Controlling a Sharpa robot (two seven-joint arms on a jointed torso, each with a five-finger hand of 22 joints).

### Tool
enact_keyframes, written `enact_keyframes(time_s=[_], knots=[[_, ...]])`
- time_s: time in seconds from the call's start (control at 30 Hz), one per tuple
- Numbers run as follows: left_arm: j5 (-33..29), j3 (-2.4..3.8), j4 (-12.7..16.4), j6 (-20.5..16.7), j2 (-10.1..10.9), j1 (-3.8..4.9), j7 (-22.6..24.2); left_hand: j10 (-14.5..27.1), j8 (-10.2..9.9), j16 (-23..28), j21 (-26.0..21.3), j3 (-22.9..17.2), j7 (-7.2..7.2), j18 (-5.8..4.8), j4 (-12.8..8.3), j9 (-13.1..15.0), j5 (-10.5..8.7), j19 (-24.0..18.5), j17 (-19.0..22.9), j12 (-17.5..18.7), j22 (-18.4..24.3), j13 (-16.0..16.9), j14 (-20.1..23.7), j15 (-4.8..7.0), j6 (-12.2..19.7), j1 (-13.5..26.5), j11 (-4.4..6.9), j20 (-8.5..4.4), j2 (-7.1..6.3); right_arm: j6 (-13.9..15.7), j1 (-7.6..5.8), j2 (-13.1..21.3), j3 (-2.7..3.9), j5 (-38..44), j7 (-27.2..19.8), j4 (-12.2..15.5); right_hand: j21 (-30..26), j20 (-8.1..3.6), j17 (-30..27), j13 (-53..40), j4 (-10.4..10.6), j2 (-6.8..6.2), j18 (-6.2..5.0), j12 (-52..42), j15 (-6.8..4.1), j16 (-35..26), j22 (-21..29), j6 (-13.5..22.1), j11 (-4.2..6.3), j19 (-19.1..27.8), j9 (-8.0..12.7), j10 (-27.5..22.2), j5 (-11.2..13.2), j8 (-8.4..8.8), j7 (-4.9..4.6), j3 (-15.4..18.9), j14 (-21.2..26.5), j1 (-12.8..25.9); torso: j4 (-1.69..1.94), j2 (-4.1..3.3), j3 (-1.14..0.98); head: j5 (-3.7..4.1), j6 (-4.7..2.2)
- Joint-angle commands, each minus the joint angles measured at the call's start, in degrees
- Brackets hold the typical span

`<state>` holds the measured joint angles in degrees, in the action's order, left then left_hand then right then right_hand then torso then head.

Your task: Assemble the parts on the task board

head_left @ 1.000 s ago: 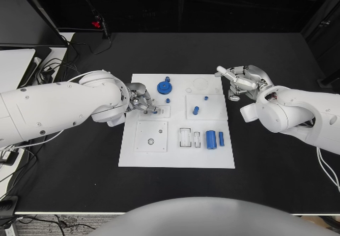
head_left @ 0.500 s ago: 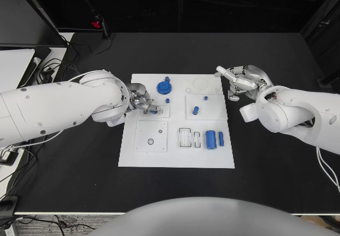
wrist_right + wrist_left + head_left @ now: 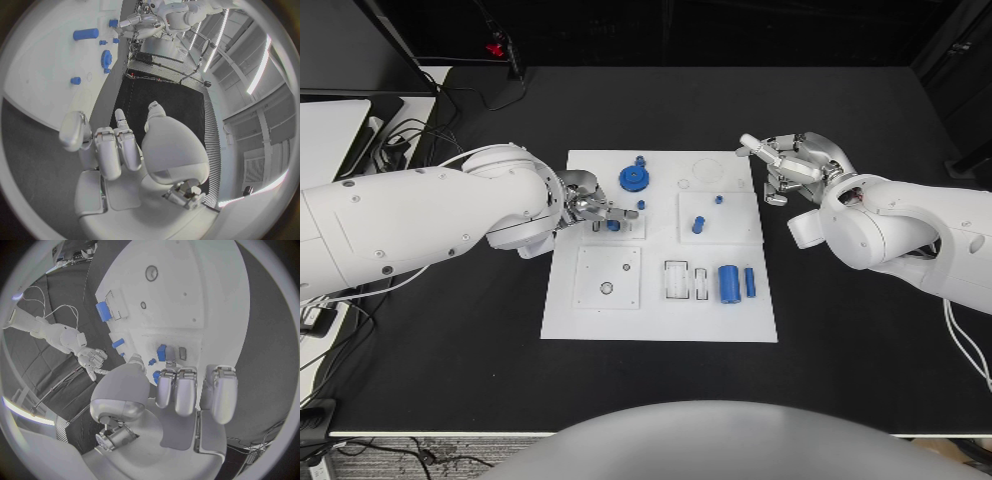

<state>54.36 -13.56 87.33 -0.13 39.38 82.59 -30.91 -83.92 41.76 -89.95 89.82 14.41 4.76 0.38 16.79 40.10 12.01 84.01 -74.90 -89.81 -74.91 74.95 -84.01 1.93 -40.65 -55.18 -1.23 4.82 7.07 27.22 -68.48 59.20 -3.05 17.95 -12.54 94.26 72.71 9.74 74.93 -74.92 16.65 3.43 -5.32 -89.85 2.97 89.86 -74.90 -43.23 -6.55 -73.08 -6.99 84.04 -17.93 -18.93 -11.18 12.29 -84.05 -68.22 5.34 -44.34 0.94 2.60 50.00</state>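
left hand (image 3: 596,211) shifted slightly over task board (image 3: 661,320), fingers' hold unclear, right hand (image 3: 788,162) fingers spread

Left hand (image 3: 593,211) covers part of the task board (image 3: 661,320); its grip unclear.

White task board (image 3: 661,315) is lying flat mid-table, carrying a blue gear (image 3: 635,180), a large cylinder (image 3: 728,283) and a slim pin (image 3: 750,282).
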Motion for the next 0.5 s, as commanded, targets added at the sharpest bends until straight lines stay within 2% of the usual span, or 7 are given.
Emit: enact_keyframes(time_s=[0.03, 0.2, 0.3, 0.5], knots=[[-0.02, 0.02, 0.17, -0.94, 0.07, 0.05, 0.98, -6.08, 0.34, -0.05, 0.18, 0.58, 0.34, -0.38, 0.03, 0.14, -1.35, 5.99, -15.1, -0.19, -15.09, 15.05, -5.99, -0.55, -0.18, 1.06, -0.42, 0.5, 0.33, -0.01, -0.06, -0.04, 0.03, -0.08, -0.23, 0.06, -0.35, -0.09, 15.07, -15.08, 0.01, 0.6, -0.39, -0.15, 0.42, 0.14, -3.12, 0.36, -0.37, 0.41, -0.08, 5.96, -0.16, -0.2, 0.01, 0.24, -5.95, -0.11, 0.01, -0.01, -0.03, 0.03, 0.0], [-0.02, 0.02, 0.32, -2.87, 0.19, 0.05, 2.02, -6.08, 0.81, -0.05, 0.18, 1.17, 0.28, -0.38, 0.02, 0.48, -2.26, 5.99, -15.1, -0.19, -15.09, 15.05, -5.99, -0.56, -0.35, 1.93, -0.37, 0.51, 0.92, -0.07, -0.06, -0.1, 0.03, -0.08, -0.19, 0.0, -0.35, -0.09, 15.07, -15.08, 0.01, 0.6, -0.39, -0.15, 0.42, 0.14, -3.12, 0.36, -0.37, 0.41, -0.08, 5.96, -0.16, -0.2, 0.01, 0.24, -5.95, -0.11, -0.01, 0.02, -0.01, 0.05, 0.0], [-0.02, 0.02, 0.52, -4.52, 0.27, 0.04, 3.07, -6.08, 1.83, -0.05, 0.18, 1.48, 0.11, -0.38, -0.06, 1.34, -2.38, 5.99, -15.1, -0.19, -15.09, 15.05, -5.99, -0.5, -0.65, 1.87, -0.23, 0.49, 1.23, -0.08, -0.05, -0.1, 0.03, -0.08, -0.17, -0.04, -0.35, -0.09, 15.07, -15.08, 0.01, 0.6, -0.39, -0.15, 0.42, 0.14, -3.12, 0.36, -0.37, 0.41, -0.08, 5.96, -0.16, -0.2, 0.01, 0.24, -5.95, -0.11, 0.01, -0.03, 0.01, 0.08, 0.0], [-0.02, 0.02, 0.53, -4.31, 0.33, 0.04, 2.43, -6.08, 2.57, -0.05, 0.18, 1.57, 0.0, -0.38, -0.12, 2.07, -2.28, 5.99, -15.1, -0.19, -15.09, 15.05, -5.99, -0.42, -0.63, 1.49, -0.13, 0.45, 1.6, -0.07, -0.02, -0.11, 0.03, -0.08, -0.16, -0.08, -0.35, -0.09, 15.07, -15.08, 0.01, 0.6, -0.39, -0.15, 0.42, 0.14, -3.12, 0.36, -0.37, 0.41, -0.08, 5.96, -0.16, -0.2, 0.01, 0.24, -5.95, -0.11, -0.01, -0.01, 0.01, 0.03, 0.0]])
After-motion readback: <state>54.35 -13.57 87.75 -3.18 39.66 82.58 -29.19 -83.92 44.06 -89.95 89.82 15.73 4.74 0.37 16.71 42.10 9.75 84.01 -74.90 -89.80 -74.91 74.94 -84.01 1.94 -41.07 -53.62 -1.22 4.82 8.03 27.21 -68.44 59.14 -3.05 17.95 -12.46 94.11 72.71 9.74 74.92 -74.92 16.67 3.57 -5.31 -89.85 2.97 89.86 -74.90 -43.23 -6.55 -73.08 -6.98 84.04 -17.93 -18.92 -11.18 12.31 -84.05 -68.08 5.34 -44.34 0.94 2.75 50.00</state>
